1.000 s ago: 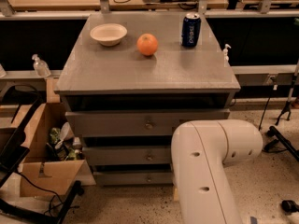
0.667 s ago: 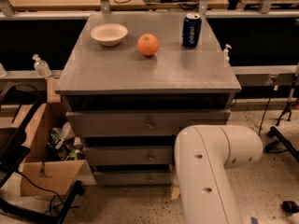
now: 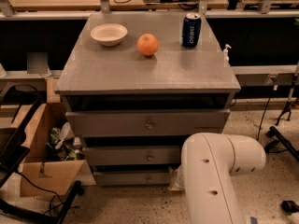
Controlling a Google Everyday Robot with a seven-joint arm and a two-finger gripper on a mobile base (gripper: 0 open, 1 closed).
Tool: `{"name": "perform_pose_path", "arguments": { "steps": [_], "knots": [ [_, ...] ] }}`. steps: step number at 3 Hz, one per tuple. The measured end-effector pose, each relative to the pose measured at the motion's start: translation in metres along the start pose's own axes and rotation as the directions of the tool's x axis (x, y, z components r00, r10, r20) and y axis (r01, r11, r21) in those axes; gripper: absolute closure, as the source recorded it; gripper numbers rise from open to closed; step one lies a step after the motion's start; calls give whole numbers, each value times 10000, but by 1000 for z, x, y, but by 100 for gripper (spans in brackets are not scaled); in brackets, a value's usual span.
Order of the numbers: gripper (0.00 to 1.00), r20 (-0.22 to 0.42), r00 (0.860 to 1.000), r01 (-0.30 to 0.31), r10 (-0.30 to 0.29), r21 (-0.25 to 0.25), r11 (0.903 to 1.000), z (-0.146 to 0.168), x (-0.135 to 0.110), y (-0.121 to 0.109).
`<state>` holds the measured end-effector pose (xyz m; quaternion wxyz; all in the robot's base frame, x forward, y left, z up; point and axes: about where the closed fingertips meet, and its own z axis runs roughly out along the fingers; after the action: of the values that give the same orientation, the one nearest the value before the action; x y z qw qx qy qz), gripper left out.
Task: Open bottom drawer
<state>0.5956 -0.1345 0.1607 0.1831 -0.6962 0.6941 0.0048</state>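
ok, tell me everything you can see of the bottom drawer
The bottom drawer is the lowest of the grey cabinet's three: a low, flat grey front, level, just above the speckled floor. It looks shut or nearly so, with a dark gap above it. Its right end is hidden by the white arm. The gripper shows only as a pale shape at that end; contact can't be judged. A cardboard box stands by its left end.

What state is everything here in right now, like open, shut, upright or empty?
bottom drawer: looks shut, not pulled out.
middle drawer: looks shut.
top drawer: looks shut.
gripper: low at the bottom drawer's front, mostly hidden behind the arm.
bowl: upright, empty.
soda can: upright.
orange: whole.
cardboard box: open, clutter inside.
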Motion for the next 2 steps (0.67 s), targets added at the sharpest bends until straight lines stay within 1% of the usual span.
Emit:
{"name": "perform_pose_path", "arguments": {
  "steps": [1, 2],
  "knots": [
    [81, 0, 10000, 0, 0, 0, 10000, -4, -1, -1],
    [100, 0, 10000, 0, 0, 0, 10000, -8, -2, -2]
  ]
}}
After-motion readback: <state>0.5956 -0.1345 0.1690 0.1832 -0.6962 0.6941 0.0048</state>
